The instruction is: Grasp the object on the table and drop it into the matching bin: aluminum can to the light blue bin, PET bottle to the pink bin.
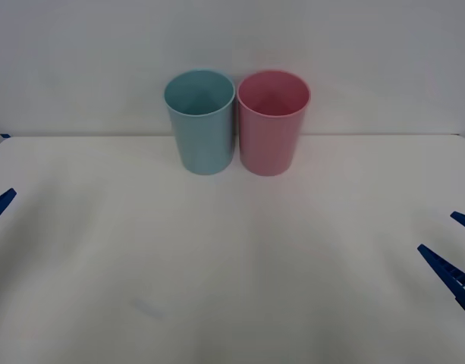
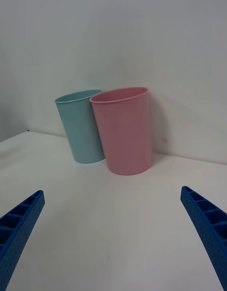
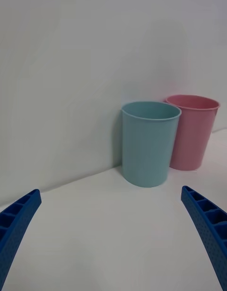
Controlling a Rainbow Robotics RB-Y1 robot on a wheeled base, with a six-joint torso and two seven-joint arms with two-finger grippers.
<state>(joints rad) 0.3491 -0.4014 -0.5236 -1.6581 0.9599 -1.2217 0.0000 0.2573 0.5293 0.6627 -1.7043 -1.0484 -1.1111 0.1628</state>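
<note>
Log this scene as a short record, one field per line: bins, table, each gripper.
light blue bin: upright at the table's far edge, on the robot's left of the pair
pink bin: upright, close beside it on the right
table: white
left gripper: jaws open, at the table's left edge
right gripper: jaws open, at the right edge

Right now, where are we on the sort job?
No can on the table, and neither gripper holds anything. The left gripper and right gripper are open, at the table's left and right edges. The blue bin and pink bin stand upright side by side at the back; their bottoms are hidden, so whether a drop has happened can't be told.
</note>
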